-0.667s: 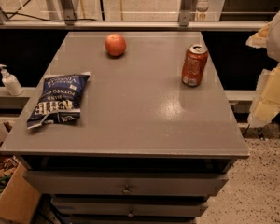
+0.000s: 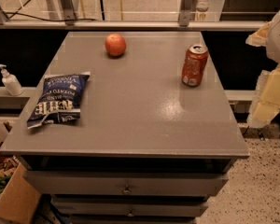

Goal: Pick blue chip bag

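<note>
The blue chip bag [image 2: 57,100] lies flat near the left edge of the grey table [image 2: 140,120]; it is dark navy with white lettering and pale sealed ends. My gripper [image 2: 269,96] shows as pale cream parts at the right edge of the view, off the table's right side and far from the bag. It holds nothing that I can see.
A red apple [image 2: 115,45] sits at the back middle of the table. An orange-red soda can [image 2: 194,65] stands upright at the back right. A white pump bottle [image 2: 10,81] stands on a ledge to the left. A cardboard box [image 2: 11,202] sits on the floor at lower left.
</note>
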